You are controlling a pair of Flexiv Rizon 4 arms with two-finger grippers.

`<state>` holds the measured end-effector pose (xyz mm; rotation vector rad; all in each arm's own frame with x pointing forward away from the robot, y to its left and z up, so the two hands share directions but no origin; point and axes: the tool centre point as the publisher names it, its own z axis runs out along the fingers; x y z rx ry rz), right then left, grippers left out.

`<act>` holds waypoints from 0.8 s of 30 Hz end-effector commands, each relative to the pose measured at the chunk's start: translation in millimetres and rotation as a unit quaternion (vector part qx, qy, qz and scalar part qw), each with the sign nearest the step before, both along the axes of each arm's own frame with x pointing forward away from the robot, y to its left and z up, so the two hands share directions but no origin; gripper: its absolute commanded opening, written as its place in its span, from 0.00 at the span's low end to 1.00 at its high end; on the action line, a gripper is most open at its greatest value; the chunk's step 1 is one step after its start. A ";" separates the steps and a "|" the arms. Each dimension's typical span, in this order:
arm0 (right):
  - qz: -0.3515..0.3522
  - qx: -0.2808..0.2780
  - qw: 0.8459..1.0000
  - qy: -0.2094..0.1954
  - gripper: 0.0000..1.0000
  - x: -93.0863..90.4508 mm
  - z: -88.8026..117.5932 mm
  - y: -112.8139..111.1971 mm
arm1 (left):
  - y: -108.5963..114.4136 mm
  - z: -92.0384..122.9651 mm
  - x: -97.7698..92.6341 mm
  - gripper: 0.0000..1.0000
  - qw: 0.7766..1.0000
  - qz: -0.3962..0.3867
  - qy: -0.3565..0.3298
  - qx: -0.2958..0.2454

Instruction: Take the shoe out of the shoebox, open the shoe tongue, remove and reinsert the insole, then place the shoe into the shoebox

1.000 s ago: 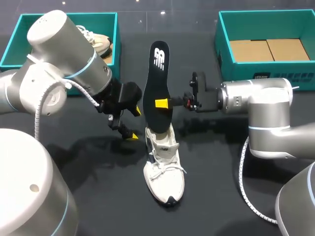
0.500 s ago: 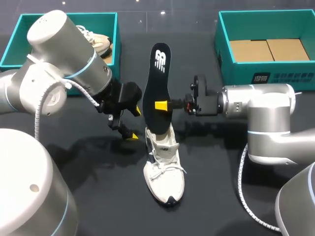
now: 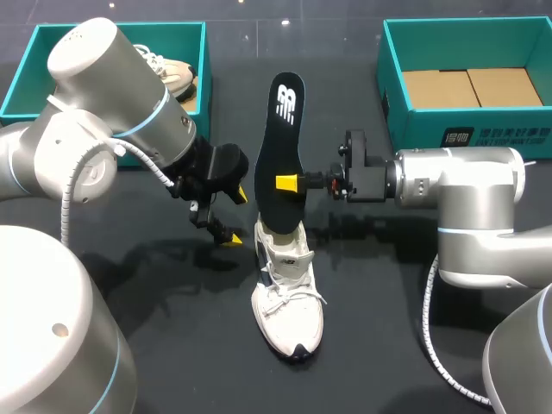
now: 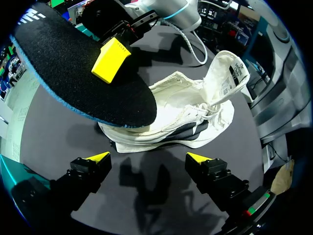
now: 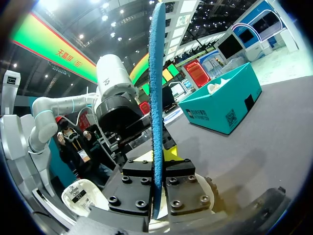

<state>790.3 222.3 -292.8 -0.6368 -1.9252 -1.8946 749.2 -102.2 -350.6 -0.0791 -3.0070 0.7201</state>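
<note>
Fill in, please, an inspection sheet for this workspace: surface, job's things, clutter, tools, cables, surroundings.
Surface: dark table, no spill seen.
Job's things: white shoe stands mid-table, tongue pulled open; black insole has one end at the shoe's opening; left shoebox holds another shoe; right shoebox shows only cardboard.
Clutter: nothing seen.
Tools: right tool shut on insole; left tool open, beside the shoe, apart.
Cables: white hose on each arm, off the shoe.
Surroundings: exhibition hall, with a person nearby.
</note>
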 end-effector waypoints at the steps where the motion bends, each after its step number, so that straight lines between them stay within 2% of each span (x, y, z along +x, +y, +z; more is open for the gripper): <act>1: 0.000 0.001 1.000 0.002 0.00 -1.6 -3.3 -2.5 | -0.2 -0.6 -0.5 1.00 1.000 0.000 -0.001 0.001; 13: -0.013 -0.024 1.000 -0.003 0.00 -0.6 0.3 6.1 | -0.2 -0.6 -0.5 1.00 1.000 0.000 -0.001 0.001; 24: -0.034 -0.026 0.999 0.011 0.00 -1.5 -12.3 2.2 | -0.2 -0.6 -0.5 1.00 1.000 0.000 -0.001 0.001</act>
